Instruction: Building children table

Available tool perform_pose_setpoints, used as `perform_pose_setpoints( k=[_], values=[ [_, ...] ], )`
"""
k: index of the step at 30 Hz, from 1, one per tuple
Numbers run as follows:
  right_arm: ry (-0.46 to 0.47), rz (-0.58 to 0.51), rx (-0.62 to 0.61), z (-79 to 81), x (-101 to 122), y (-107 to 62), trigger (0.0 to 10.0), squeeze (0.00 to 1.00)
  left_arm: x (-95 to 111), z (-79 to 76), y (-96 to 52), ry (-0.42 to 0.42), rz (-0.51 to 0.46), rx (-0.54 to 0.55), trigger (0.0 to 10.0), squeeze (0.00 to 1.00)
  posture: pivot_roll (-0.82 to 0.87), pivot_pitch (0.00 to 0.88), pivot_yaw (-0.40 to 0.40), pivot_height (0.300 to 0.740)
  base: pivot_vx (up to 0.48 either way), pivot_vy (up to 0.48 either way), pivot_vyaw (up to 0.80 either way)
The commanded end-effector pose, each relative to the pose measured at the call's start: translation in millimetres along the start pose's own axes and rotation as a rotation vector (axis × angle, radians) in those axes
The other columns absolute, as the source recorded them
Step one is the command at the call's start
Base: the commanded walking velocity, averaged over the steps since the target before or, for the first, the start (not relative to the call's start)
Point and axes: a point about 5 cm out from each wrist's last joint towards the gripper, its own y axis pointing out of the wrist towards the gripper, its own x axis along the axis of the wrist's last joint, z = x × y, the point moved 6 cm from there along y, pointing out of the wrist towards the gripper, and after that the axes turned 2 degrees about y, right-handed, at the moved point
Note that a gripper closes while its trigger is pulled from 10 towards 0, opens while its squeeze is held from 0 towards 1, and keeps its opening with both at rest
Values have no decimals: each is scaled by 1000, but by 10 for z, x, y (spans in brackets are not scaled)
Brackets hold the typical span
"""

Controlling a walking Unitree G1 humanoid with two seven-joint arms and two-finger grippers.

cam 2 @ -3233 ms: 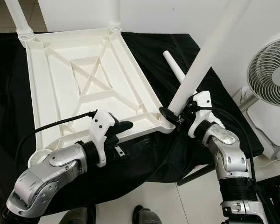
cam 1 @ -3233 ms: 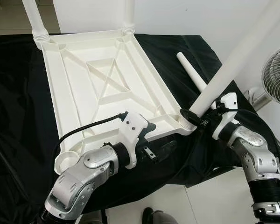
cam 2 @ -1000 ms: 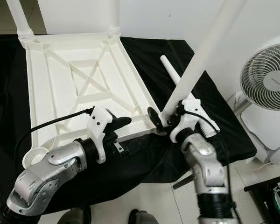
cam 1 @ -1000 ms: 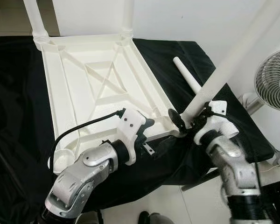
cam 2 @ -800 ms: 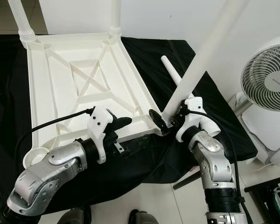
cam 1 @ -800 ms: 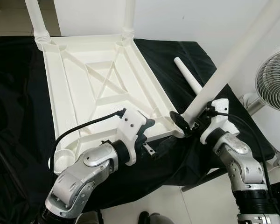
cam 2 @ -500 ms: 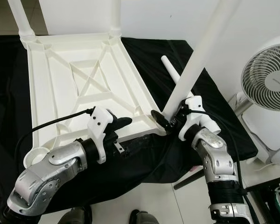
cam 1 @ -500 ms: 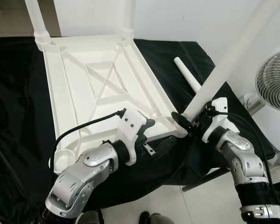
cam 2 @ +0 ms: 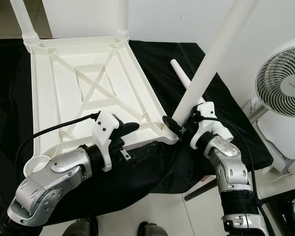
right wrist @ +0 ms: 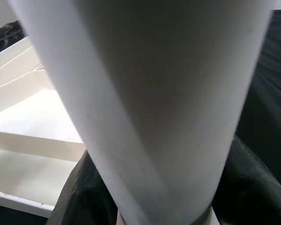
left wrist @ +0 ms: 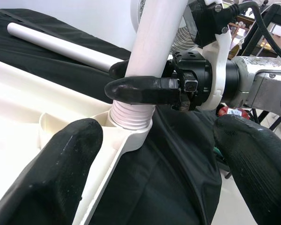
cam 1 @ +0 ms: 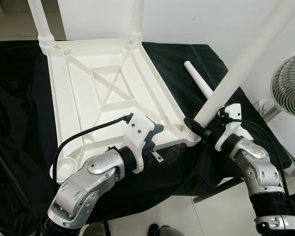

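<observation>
Third leg (cam 1: pixel 236 73), clenched in right gripper (cam 1: pixel 202 129) jaws, seated in the table frame's (cam 1: pixel 78 88) near-right corner socket (left wrist: pixel 129 123); left gripper (left wrist: pixel 154 154) jaws released, bracing the frame's near edge. Next: twist fully home.

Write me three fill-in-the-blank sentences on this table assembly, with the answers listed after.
1. The right gripper is shut on a white plastic table leg whose threaded end sits at a corner ____ of the upside-down white plastic tabletop.
2. The left gripper, fingers open, sits at the tabletop's near ____.
3. A spare white leg lies on the ____ cloth.

Answers: socket; edge; black
</observation>
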Motion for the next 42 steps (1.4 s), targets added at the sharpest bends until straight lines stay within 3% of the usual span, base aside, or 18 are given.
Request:
perform_pose_setpoints(
  k=[1,3,8,17,27,34,35,42],
  values=[
    [33,31,-34,-21,-99,-40,10000,0,-21,-30,16,-7,8,-16,10000,0,44,170,-75,740,0,0,0],
    [36,32,-135,-54,-129,-55,10000,0,-22,-31,20,-8,6,-15,10000,0,37,167,-77,740,0,0,0],
    [42,27,-195,-48,-148,-69,10000,0,-24,-31,23,-9,6,-15,10000,0,37,167,-77,740,0,0,0],
    [106,-20,-380,105,-169,-86,10000,0,-34,-37,20,-10,7,-15,10000,0,35,159,-86,740,0,0,0],
    [179,-13,-780,114,-266,-162,10000,0,-41,-38,16,-15,5,-10,10000,0,45,145,-97,740,0,0,0],
    [201,-17,-779,175,-252,-118,10000,0,-33,-21,8,-14,2,1,10000,0,52,139,-104,740,0,0,0],
    [209,-27,-770,178,-236,-112,10000,1000,-31,-14,7,-13,1,4,10000,0,52,139,-104,740,0,0,0],
    [214,-45,-695,195,-192,-69,10000,1000,-38,-11,13,-9,2,6,10000,0,53,123,-107,740,0,0,0]
  ],
)
